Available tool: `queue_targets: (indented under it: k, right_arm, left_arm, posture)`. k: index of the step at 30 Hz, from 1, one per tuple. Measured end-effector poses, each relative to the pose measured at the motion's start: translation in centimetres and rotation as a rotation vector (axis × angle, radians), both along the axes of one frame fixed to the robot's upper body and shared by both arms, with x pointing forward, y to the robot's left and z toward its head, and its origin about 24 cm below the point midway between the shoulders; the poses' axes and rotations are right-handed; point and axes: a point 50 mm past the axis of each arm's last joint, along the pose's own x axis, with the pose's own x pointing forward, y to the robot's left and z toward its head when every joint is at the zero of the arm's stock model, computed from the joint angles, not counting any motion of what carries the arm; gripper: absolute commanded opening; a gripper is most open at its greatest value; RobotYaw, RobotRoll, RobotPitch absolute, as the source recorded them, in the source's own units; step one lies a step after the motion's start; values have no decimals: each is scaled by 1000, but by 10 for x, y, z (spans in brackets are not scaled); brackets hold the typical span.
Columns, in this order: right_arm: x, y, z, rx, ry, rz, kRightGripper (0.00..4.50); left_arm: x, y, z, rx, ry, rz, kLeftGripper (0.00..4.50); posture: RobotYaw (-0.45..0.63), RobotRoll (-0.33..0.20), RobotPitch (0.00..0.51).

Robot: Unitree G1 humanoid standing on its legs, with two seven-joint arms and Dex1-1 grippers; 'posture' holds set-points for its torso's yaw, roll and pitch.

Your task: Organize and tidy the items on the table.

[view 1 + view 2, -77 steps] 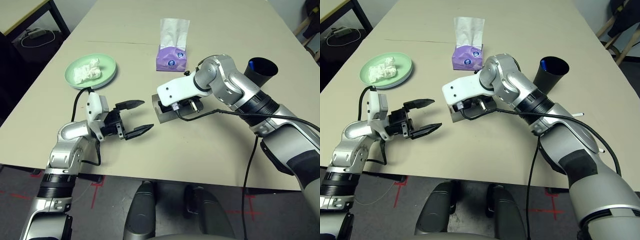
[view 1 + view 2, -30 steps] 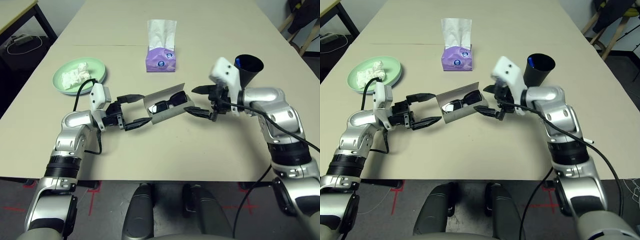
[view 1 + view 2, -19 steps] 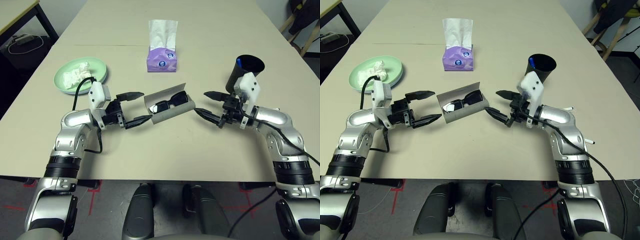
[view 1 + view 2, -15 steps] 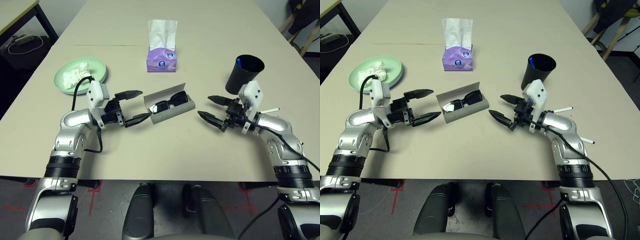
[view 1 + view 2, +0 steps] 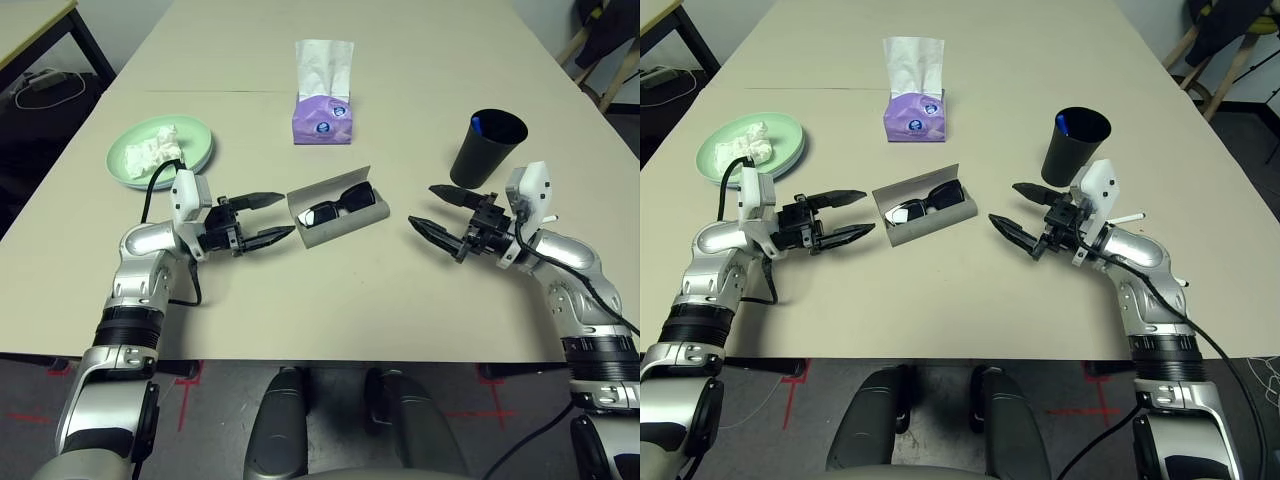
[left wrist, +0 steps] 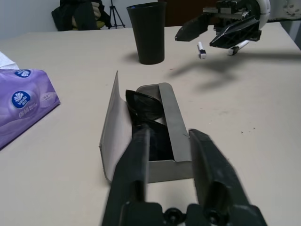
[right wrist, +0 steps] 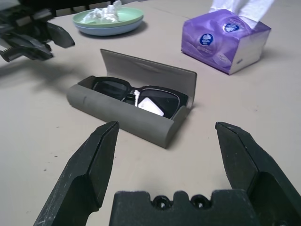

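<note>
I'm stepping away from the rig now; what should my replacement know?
Left gripper partly closed, empty, beside the open grey case. Right gripper open, empty, off to the case's other side.
Done: sunglasses lie in the case; tissue on the stacked plates; one pen in the black cup.
Left: shut the lid; two pens lie behind the right arm. Tissue box stands at the back.
</note>
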Motion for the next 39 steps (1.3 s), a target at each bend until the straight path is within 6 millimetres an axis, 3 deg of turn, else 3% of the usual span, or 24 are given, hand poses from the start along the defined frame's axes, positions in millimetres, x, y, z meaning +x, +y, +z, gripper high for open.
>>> queue_targets:
  k: [2,3,10,17,25,31,39]
  right_arm:
    - [-2,1,4,-10,-11,32,4500]
    - [-4,3,6,-14,-16,48,4500]
    - [-8,5,1,-8,1,74,4500]
    - [-10,9,-2,1,6,85,4500]
    - [-11,12,-6,10,-1,83,4500]
    - [-11,13,-8,12,5,81,4500]
    - [-11,13,-7,16,-2,67,4500]
  left_arm:
    - [0,1,-2,3,7,-7,100]
    - [0,2,-3,5,9,-13,14]
    - [10,6,-1,9,21,26,14]
    - [33,11,12,-45,42,244,14]
    - [44,7,14,-63,54,329,14]
    - [55,-14,9,-58,74,343,14]
    - [52,-31,0,28,98,220,14]
  posture:
    - [90,0,172]
    - [91,0,171]
    - [93,0,168]
    - [92,0,166]
    - [87,0,165]
    - [81,0,168]
    - [78,0,170]
